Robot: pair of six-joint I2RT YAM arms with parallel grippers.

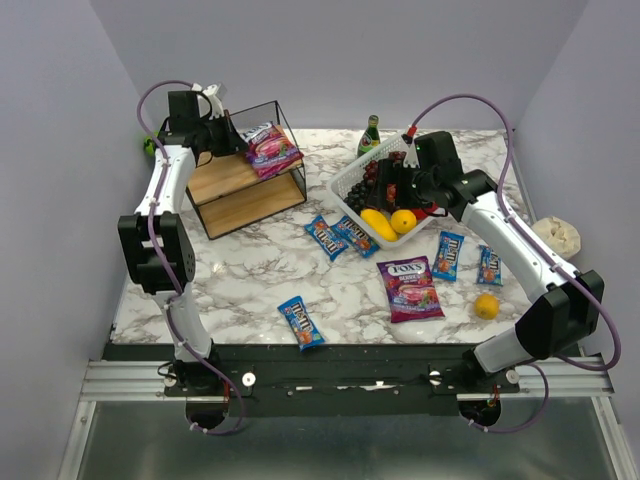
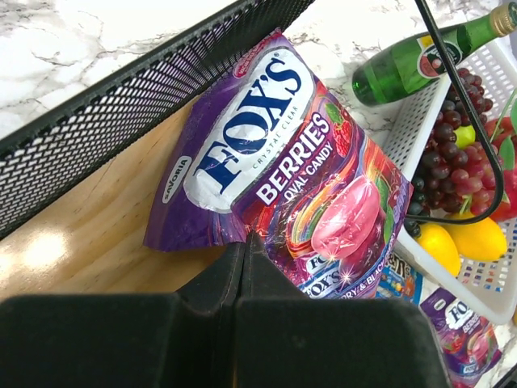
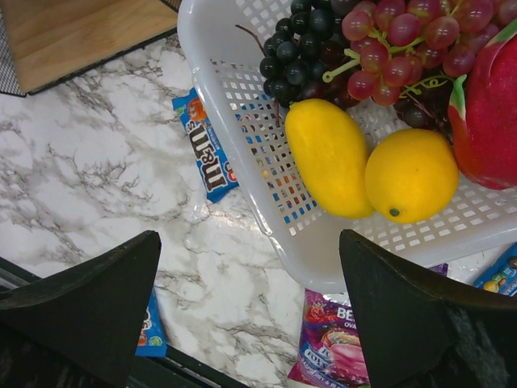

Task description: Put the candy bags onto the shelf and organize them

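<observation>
Purple candy bag (image 1: 270, 148) lies face up on shelf (image 1: 222, 178) top board, at its 2 o'clock corner. Top view: long axis approx 10–4 o'clock, logo end at 10, the 4 o'clock end overhangs board. L tool (image 2: 246, 242) pressed together at bag's near edge; can't tell if film nipped. R tool (image 3: 249, 242) spread wide over basket (image 3: 234, 89) rim, holding nothing.

A marble-patterned counter (image 1: 250, 280) fills the middle of the top view. In its upper centre stands a white plastic basket (image 1: 347, 180) with lattice walls. Inside it lie dark grapes (image 3: 291, 48), red grapes (image 3: 404, 32), a long yellow fruit (image 3: 327, 158), a round yellow fruit (image 3: 412, 174) touching it, and a pink dragon fruit (image 3: 485, 113). A green glass bottle (image 1: 371, 135) is at the upper corner of the basket. At the lower right of the counter sits a small orange-yellow fruit (image 1: 486, 305). A crumpled whitish thing (image 1: 555, 237) lies at the right edge.
</observation>
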